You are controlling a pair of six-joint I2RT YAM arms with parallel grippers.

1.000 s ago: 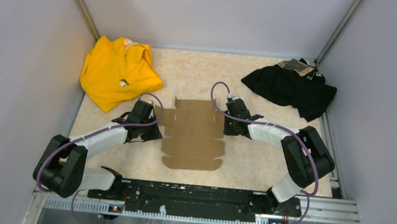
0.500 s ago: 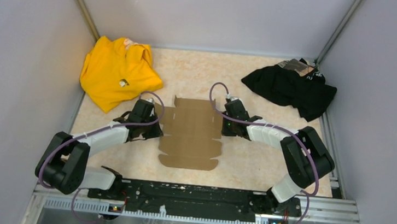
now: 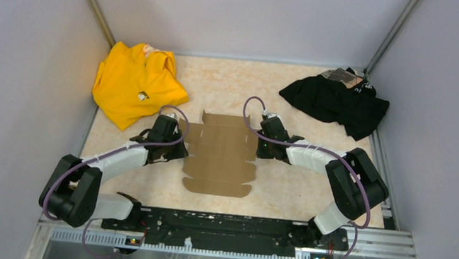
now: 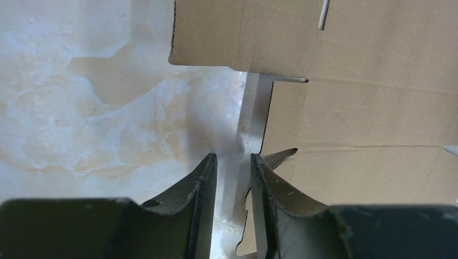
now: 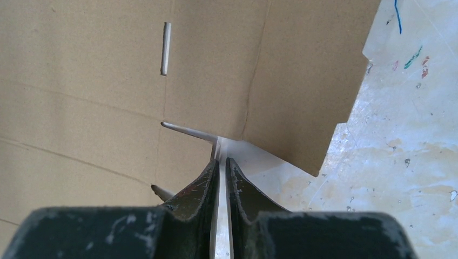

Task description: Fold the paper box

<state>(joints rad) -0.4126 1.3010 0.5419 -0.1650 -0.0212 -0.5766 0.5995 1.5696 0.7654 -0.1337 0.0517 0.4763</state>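
Paper box: flat die-cut sheet of plain brown cardboard, unprinted, at the centre of the table. Flaps, creases and slits show in both wrist views.
Left gripper: at the sheet's left edge. Its fingers are narrowly parted, with bare table showing in the gap. One finger overlaps the cardboard edge; whether it grips that edge cannot be told.
Right gripper: at the sheet's right edge, by a notch between two flaps. Its fingers are closed to a hairline slit; any hold on the cardboard cannot be told.
Markings: blue, green and red pen marks on the table, upper right of the right wrist view, form no legible word.
Hard to make out: a small white spot on the yellow garment, upper left, and a pale patch on the black garment, upper right. Both are too small to read.
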